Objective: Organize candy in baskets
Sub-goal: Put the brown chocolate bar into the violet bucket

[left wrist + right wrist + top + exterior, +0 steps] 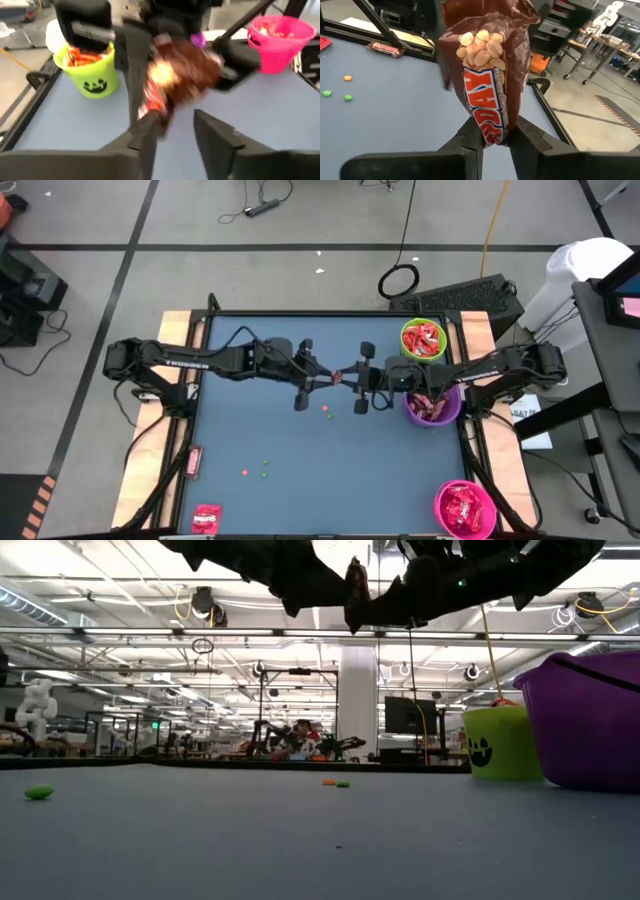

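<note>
In the high view the two arms meet at the centre of the blue table point(250, 430), above it. The right gripper point(495, 137) is clenched on the lower end of a brown candy bar point(487, 70) with peanuts printed on it, holding it upright. The left gripper point(172, 132) has its fingers parted on either side of the same bar, whose end lies against one finger; whether it grips cannot be told. The green basket point(424, 340) sits at the upper right of the high view with red candy inside, the purple basket point(432, 407) just below it, the pink basket point(465, 509) at the lower right, also filled. Two more wrapped candies point(205, 517) lie at the lower left edge. Small round dots point(264, 470) are scattered mid-table
</note>
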Controlling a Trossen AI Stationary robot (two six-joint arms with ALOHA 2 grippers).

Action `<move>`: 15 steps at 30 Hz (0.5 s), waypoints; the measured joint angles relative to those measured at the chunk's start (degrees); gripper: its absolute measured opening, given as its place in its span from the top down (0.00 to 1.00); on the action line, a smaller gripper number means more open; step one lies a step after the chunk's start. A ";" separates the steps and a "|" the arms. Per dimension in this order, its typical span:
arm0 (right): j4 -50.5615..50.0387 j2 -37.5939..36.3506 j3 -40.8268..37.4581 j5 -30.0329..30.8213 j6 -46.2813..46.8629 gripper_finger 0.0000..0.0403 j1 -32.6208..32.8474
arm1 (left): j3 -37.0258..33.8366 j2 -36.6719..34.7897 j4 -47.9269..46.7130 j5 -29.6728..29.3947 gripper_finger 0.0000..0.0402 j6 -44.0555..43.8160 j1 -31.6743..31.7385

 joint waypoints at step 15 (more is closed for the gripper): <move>-58.14 -16.54 15.35 1.42 17.27 0.83 4.85 | -4.42 -2.10 -7.91 0.10 0.45 -2.78 -2.12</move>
